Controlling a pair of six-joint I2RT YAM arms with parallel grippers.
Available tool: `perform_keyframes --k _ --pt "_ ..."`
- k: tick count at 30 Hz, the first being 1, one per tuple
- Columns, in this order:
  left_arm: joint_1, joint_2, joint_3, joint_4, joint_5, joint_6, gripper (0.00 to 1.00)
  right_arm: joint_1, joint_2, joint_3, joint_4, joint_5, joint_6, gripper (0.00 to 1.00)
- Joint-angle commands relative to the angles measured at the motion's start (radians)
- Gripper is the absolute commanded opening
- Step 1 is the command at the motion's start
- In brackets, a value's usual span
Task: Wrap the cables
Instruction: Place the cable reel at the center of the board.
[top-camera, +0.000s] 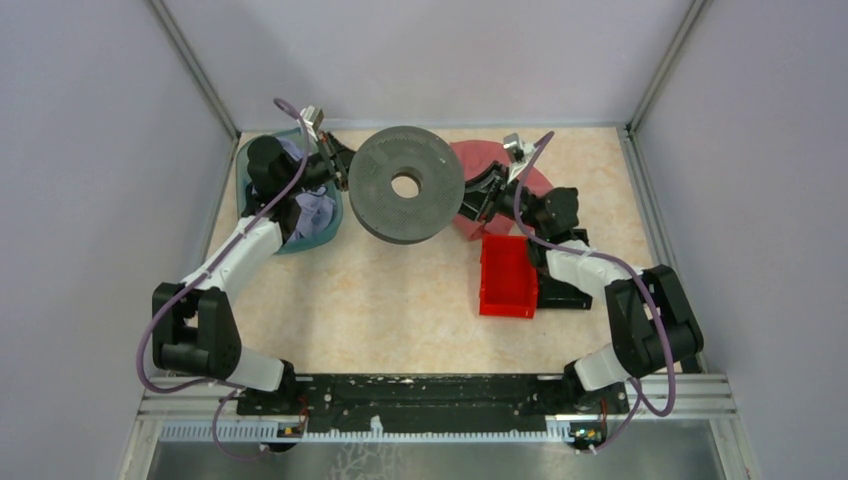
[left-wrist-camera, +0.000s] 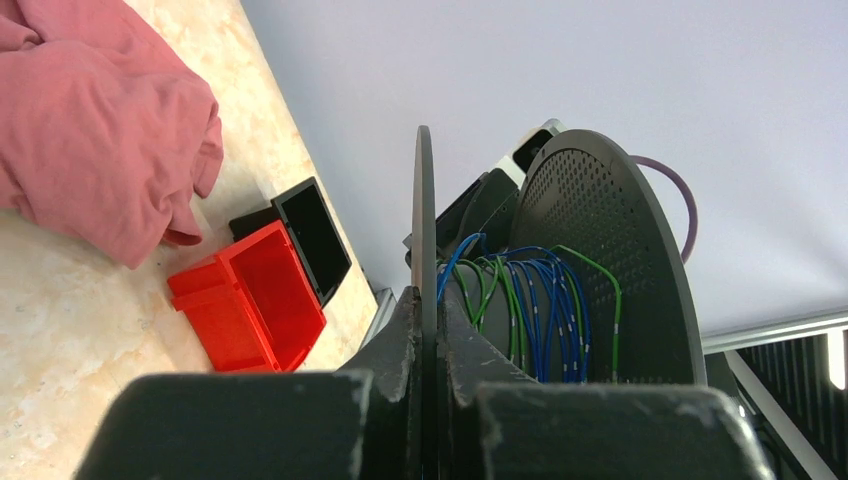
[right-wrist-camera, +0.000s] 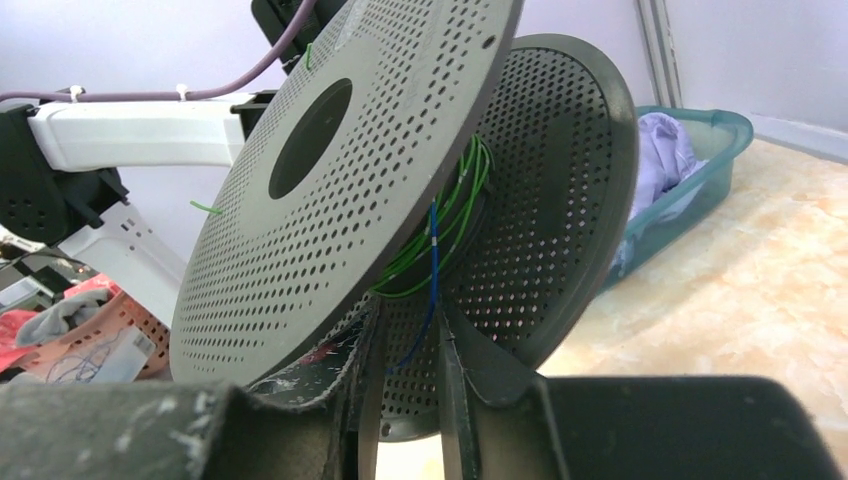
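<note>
Left tool (left-wrist-camera: 428, 335) clamped on rim of dark grey perforated plastic spool (top-camera: 390, 215); right tool (right-wrist-camera: 405, 360) apart, lower centre; unheld thin green-blue cables (right-wrist-camera: 433, 260) may uncoil.

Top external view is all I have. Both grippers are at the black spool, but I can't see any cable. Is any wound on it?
Observer: Yes. The left wrist view shows blue and green cables wound round the core of the spool, between its two perforated sides.
Operator: Is the left gripper gripping it?
Observer: The left gripper is shut on the rim of one side.
Operator: And the right?
Observer: The right gripper has its jaws apart, and a loose blue cable end hangs between the fingers.
</note>
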Motion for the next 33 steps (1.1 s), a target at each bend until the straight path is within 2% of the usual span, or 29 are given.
perform_keyframes --k 1,7,22,29,31,33 --pt "0.011 -0.023 0.011 0.086 0.008 -0.048 0.0 -0.02 -0.024 0.003 -0.008 0.015 -0.026 0.26" --pt "0.028 -0.023 0.012 0.107 0.017 -0.066 0.0 -0.052 -0.037 0.001 -0.021 0.014 -0.024 0.32" --pt "0.066 -0.026 0.001 0.108 0.01 -0.055 0.0 -0.141 -0.062 -0.009 -0.021 -0.01 -0.009 0.39" --pt "0.069 -0.033 0.041 -0.071 -0.025 0.106 0.0 -0.19 -0.068 0.005 -0.052 -0.037 -0.026 0.39" --pt "0.068 -0.034 0.058 -0.139 -0.052 0.166 0.0 -0.209 -0.069 0.026 -0.101 -0.052 -0.056 0.41" --pt "0.069 -0.034 0.075 -0.212 -0.076 0.225 0.0 -0.229 -0.078 0.057 -0.224 -0.064 -0.123 0.45"
